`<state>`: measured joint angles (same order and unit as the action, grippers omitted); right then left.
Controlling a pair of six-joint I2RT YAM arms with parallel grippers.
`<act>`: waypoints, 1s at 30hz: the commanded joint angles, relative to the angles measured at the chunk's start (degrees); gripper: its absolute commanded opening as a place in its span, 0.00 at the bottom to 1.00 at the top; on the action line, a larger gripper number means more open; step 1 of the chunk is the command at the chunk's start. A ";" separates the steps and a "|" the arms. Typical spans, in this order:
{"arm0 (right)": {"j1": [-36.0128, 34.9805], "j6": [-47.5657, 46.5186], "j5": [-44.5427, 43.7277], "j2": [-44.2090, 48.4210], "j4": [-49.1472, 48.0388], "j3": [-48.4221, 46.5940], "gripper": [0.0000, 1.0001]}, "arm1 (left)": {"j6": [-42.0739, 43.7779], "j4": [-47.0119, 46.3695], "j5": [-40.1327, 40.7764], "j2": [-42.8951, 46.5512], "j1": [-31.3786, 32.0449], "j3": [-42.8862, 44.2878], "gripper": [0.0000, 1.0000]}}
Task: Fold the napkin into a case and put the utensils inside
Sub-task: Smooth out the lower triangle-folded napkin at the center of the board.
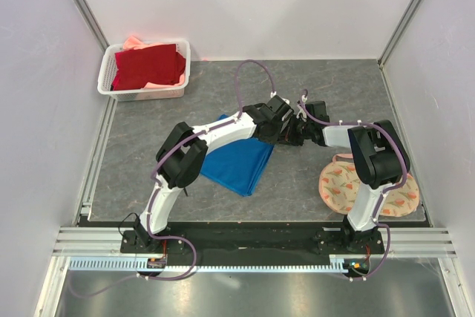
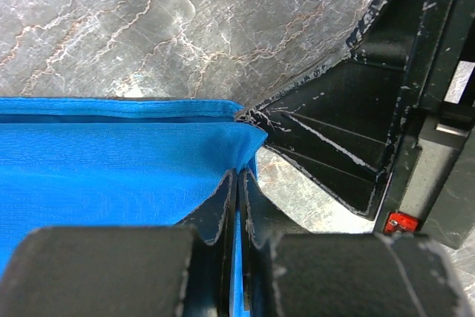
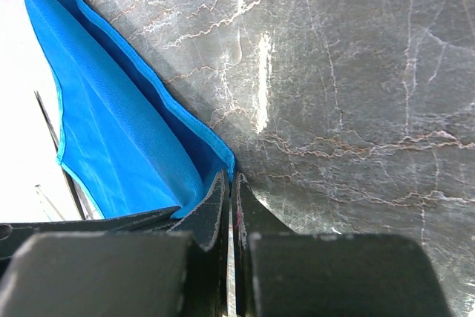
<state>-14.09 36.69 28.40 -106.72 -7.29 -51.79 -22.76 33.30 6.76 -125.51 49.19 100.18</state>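
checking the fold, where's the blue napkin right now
In the top view the napkin lies folded at mid-table, left of the round mat; its right edge is pinched by the left gripper and right gripper.

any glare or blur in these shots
right wrist view: blown-out white beside the bright blue cloth napkin, glare streak on the grey marbled table; left wrist view: near finger bodies of the left gripper look soft; top view: even, sharp
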 commanded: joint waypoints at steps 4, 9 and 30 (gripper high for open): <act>-0.06 -0.83 -2.91 -0.77 0.78 -1.65 0.01 | -3.25 0.27 -2.90 -0.70 -1.11 2.74 0.09; -0.06 -1.44 -3.97 -0.16 3.06 -2.52 0.13 | -3.25 0.27 -5.09 1.14 -2.25 2.65 0.28; -1.20 0.84 -6.34 7.57 5.36 1.86 0.71 | -7.38 -3.85 -13.62 30.68 -5.95 -25.99 0.30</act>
<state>-13.91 35.81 23.66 -102.00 -0.62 -52.90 -27.24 31.83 -5.08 -96.53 43.53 79.29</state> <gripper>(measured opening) 0.672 0.312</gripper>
